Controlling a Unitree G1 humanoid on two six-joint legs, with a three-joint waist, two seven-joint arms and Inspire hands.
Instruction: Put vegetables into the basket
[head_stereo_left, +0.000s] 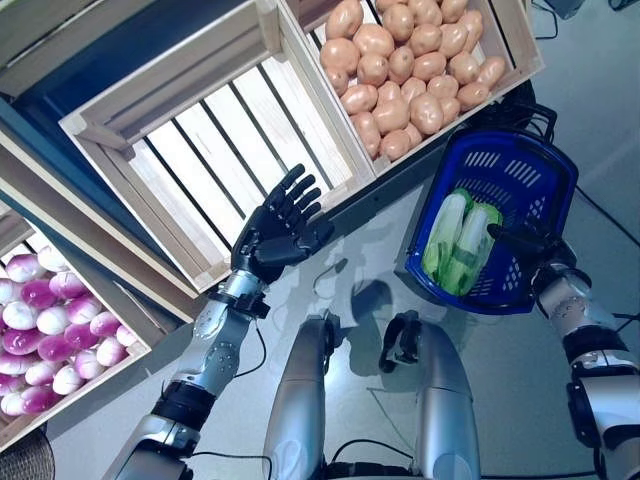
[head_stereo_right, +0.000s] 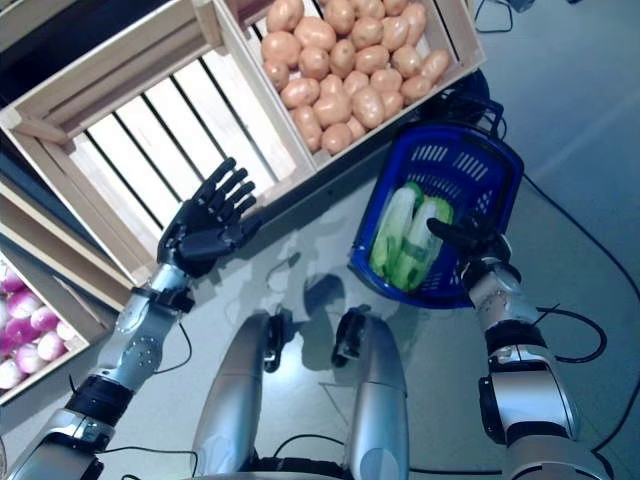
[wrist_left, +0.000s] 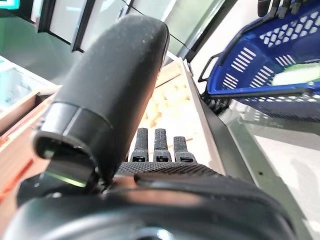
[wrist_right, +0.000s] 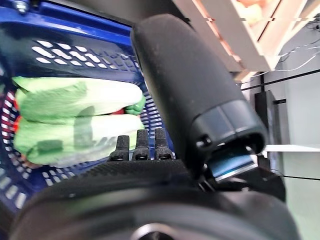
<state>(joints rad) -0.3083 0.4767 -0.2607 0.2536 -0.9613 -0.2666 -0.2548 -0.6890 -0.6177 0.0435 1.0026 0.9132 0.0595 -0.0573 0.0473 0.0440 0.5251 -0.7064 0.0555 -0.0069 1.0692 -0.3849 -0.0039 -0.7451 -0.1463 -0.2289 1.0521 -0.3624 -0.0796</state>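
A blue plastic basket (head_stereo_left: 545, 165) hangs tilted at the right, below the crates. Two pale green cabbages (head_stereo_left: 458, 240) lie side by side in it, seen close in the right wrist view (wrist_right: 75, 117). My right hand (head_stereo_left: 530, 243) is at the basket's near rim, its fingers straight and open and its thumb pointing in over the cabbages. My left hand (head_stereo_left: 278, 232) is open and holds nothing, its fingers straight, in front of the empty wooden crate (head_stereo_left: 225, 135). In its own wrist view the fingers (wrist_left: 155, 145) point at the crates.
A crate full of potatoes (head_stereo_left: 405, 60) stands at the top, just above the basket. At the far left a crate holds purple-and-white round vegetables (head_stereo_left: 45, 335). The grey floor (head_stereo_left: 340, 265) lies between the crates and me.
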